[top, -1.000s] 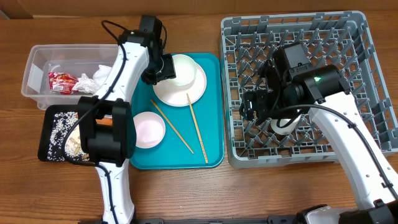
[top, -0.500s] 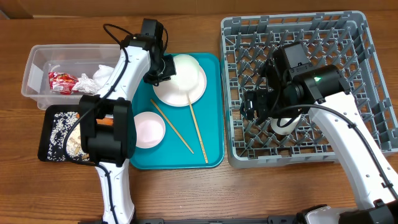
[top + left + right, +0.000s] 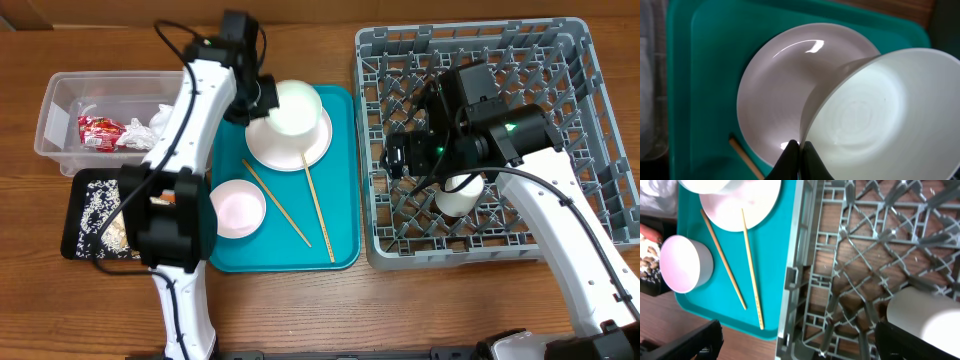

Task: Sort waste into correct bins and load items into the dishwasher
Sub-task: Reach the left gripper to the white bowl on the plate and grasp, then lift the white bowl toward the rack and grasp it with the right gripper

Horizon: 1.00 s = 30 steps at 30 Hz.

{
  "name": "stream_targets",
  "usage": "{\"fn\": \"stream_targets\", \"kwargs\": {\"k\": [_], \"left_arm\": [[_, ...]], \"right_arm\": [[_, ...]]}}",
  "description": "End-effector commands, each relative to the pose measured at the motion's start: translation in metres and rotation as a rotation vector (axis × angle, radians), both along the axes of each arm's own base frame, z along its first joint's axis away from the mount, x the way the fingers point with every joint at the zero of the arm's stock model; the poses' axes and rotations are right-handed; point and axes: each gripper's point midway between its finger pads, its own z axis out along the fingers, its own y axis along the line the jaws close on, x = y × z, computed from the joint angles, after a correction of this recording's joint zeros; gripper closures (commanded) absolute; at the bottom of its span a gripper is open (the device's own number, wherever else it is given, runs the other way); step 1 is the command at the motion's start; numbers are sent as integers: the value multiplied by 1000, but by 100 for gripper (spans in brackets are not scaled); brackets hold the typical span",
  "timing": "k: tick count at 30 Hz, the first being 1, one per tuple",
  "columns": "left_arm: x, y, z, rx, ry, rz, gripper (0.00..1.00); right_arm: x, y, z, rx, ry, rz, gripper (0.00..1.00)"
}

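The left gripper [image 3: 800,146] now pinches the near rim of the white bowl [image 3: 880,110], jaws pressed onto the thin wall. The bowl hangs tipped over the round white plate [image 3: 772,95] on the teal tray [image 3: 705,60]. Whether its far edge touches the plate cannot be told. This grip suggests the bowl is the next item bound for the grey dish rack [image 3: 600,130].

The right gripper [image 3: 412,158] stands spread wide above the rack, apart from the white cup [image 3: 460,197] among the pegs. That item looks loaded.

A second earlier the left jaws stood half apart beside the rim with the bowl resting level in the plate. The right gripper was already wide open, close to the cup. The two chopsticks [image 3: 300,205] lie unmoved on the tray.
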Motion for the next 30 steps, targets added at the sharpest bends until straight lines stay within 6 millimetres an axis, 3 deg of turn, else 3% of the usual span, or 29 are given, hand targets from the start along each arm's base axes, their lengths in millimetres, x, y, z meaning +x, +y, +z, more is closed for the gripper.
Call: {"fn": "stream_targets", "kwargs": {"k": [1, 4, 6, 10, 13, 25, 30], "left_arm": [[-8, -7, 93, -14, -172, -32, 96], [-26, -11, 107, -12, -160, -48, 96], [-37, -15, 111, -7, -144, -75, 96], [-57, -28, 103, 8, -76, -122, 96], [-69, -40, 100, 25, -43, -173, 96], [-87, -80, 100, 24, -43, -275, 94], [-91, -88, 100, 16, -39, -292, 92]], "right_arm": [[12, 4, 13, 14, -64, 1, 0], [19, 8, 18, 35, -94, -2, 2], [24, 12, 21, 54, -118, 3, 9], [30, 25, 32, 127, -157, 35, 25], [35, 30, 37, 155, -180, 40, 26], [42, 33, 32, 158, -186, 40, 26], [43, 36, 26, 168, -164, 48, 39]]}}
